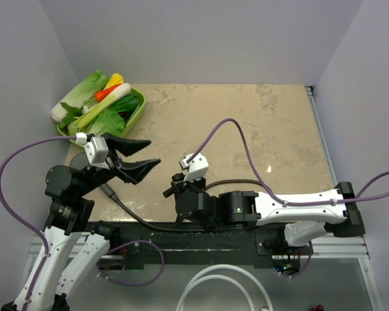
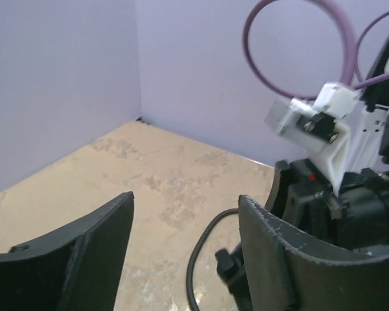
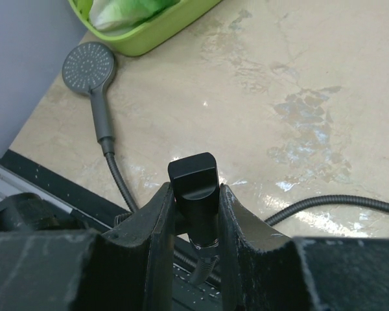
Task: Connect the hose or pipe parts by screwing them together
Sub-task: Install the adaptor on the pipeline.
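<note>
Right gripper [image 3: 196, 197] is clenched on the small black fitting [image 3: 193, 175], which stands upright between the two fingers with its top poking above them. That's well away from the green tray [image 1: 137, 111] of vegetables [image 1: 97, 97], down by the near edge of the table [image 1: 259, 123]. The dark hose [image 3: 120, 184] rises toward the fitting from below (the joint itself is tucked behind the fingers, so I can't see how they meet). Another stretch of it curves off across the table on the side away from the tray. Follow the hose back toward the tray and there's the grey shower head [image 3: 89, 67]. It lies flat, nozzle face up, just beside the tray's near rim, with the hose running on from its handle. Left gripper [image 1: 152, 152] is released, jaws spread wide with nothing between them. It hangs above the table between the tray and the right gripper, tips pointing at the latter.
</note>
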Robot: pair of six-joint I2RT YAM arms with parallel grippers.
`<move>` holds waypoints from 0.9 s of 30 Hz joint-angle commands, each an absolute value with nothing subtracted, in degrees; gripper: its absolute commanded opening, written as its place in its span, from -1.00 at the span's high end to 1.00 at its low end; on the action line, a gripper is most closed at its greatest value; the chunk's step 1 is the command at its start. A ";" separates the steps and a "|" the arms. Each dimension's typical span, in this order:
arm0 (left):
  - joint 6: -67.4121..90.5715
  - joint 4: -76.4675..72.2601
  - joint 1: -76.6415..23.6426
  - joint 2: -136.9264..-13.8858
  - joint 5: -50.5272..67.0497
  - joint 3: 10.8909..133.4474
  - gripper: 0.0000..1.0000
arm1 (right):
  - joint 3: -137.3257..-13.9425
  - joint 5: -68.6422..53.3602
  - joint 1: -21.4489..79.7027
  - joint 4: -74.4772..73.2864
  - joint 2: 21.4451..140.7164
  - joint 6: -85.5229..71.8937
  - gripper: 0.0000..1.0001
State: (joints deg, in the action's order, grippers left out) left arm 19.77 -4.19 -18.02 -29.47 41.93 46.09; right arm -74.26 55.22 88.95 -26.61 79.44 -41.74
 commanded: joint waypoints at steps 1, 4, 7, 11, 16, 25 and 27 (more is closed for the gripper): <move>16.70 4.21 -17.93 -29.80 33.23 49.30 -0.59 | -75.59 62.58 87.80 -20.60 73.57 -38.60 1.00; 16.87 6.32 -17.93 -29.62 31.55 50.18 -0.83 | -72.17 62.14 86.84 -11.21 69.35 -33.16 1.00; 16.44 8.35 -17.93 -30.06 32.16 51.50 -0.98 | -71.02 59.86 85.08 -7.92 66.63 -31.47 1.00; 15.91 11.34 -17.93 -30.50 34.88 51.68 -0.99 | -71.01 57.39 84.46 -4.75 64.87 -28.66 1.00; 18.01 6.61 -17.93 -30.85 52.50 46.08 -0.99 | -71.81 55.02 84.38 -1.15 63.99 -25.41 1.00; 28.56 -17.65 -17.93 -28.74 57.48 34.11 -0.99 | -71.46 49.57 84.46 4.30 64.25 -25.49 1.00; 30.13 -21.16 -17.93 -29.26 57.39 33.40 -0.99 | -71.02 47.99 84.38 6.05 64.33 -25.66 1.00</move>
State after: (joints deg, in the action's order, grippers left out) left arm 25.26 -7.44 -18.02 -29.95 54.50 34.20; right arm -70.70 50.94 84.42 -2.63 65.23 -25.87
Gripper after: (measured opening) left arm 0.992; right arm 0.281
